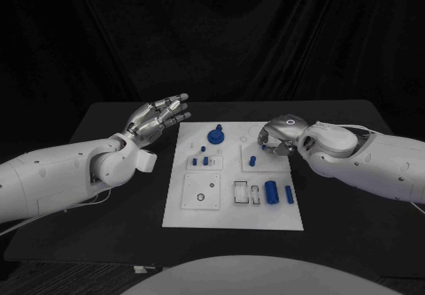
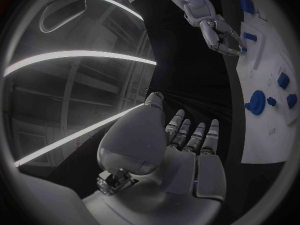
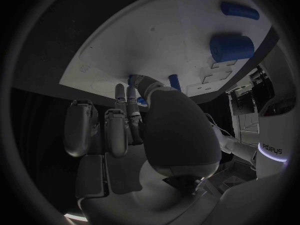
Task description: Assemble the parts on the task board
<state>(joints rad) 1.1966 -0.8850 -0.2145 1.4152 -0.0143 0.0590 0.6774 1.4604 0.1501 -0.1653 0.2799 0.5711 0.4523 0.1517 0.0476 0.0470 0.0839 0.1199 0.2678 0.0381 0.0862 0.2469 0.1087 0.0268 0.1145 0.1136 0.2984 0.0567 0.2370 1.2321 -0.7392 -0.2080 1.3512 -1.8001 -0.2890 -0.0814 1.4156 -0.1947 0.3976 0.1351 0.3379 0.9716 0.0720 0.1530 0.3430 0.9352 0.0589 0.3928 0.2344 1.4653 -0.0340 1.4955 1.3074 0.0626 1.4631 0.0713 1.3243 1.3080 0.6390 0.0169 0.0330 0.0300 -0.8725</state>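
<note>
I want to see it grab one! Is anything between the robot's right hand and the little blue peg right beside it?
Nothing visible. The right hand hovers over the task board with its fingers right beside the small blue peg, nothing between them.

White task board (image 1: 232, 209) with blue parts (image 1: 271, 192) mid-table — left hand (image 1: 158, 115) spread beside it, right hand (image 1: 276, 140) curled over its edge

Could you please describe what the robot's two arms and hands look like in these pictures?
Both arms are smooth, rounded white shells with small dark screw dots. The left hand and right hand are silver metal with dark segmented fingers; the right hand's rounded back bears a thin ring. A thin pale cable trails along each arm.
</note>
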